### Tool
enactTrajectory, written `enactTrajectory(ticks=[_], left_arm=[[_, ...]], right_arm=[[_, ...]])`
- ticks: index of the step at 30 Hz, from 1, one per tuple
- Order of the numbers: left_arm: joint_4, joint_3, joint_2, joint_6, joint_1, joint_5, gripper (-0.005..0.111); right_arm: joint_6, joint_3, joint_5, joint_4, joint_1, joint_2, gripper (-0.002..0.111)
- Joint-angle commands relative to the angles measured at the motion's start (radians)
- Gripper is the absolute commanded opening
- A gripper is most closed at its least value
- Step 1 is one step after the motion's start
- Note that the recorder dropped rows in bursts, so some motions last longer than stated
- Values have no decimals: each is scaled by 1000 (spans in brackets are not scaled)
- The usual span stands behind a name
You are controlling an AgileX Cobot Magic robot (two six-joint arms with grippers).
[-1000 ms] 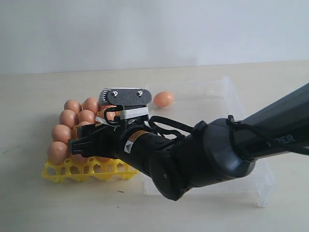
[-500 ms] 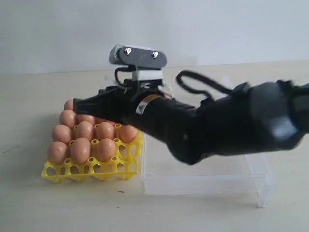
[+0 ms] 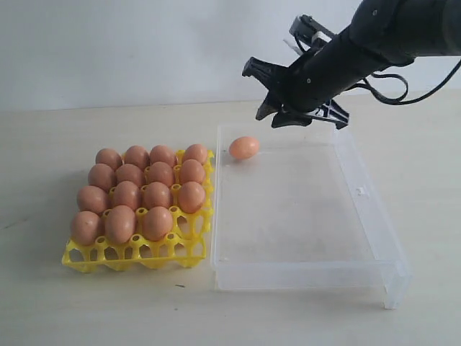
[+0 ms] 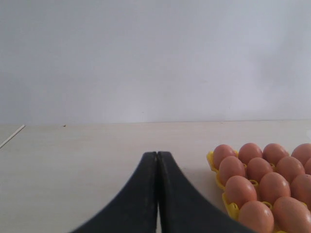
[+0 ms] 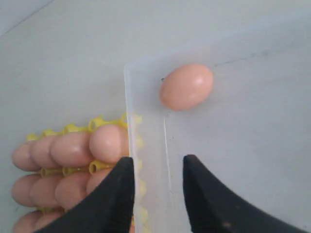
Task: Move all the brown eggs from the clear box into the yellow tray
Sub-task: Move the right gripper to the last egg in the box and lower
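Brown egg [image 3: 244, 148] lies sideways, long axis seemingly along clear box [image 3: 302, 216] wall.

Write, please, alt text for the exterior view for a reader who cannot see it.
One brown egg lies alone in the far left corner of the clear box, the right gripper hovering open and empty above it. Left of the box, the yellow tray holds fifteen more eggs, with its near right cup empty.

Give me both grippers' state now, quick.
Left gripper: shut, holding nothing.
Right gripper: open, empty, near the egg in the box.
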Motion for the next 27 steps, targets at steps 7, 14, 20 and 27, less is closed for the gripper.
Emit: enactTrajectory(ticks=[7, 14, 20, 27], left_arm=[[-7, 3, -6, -4, -3, -2, 0], [-7, 3, -6, -4, -3, -2, 0], [-7, 3, -6, -4, -3, -2, 0], [-7, 3, -6, -4, -3, -2, 0]], right_arm=[[125, -198, 1, 141, -10, 207, 54], [294, -242, -7, 44, -10, 293, 54], [334, -242, -54, 47, -10, 322, 68], [339, -244, -105, 72, -10, 344, 69]])
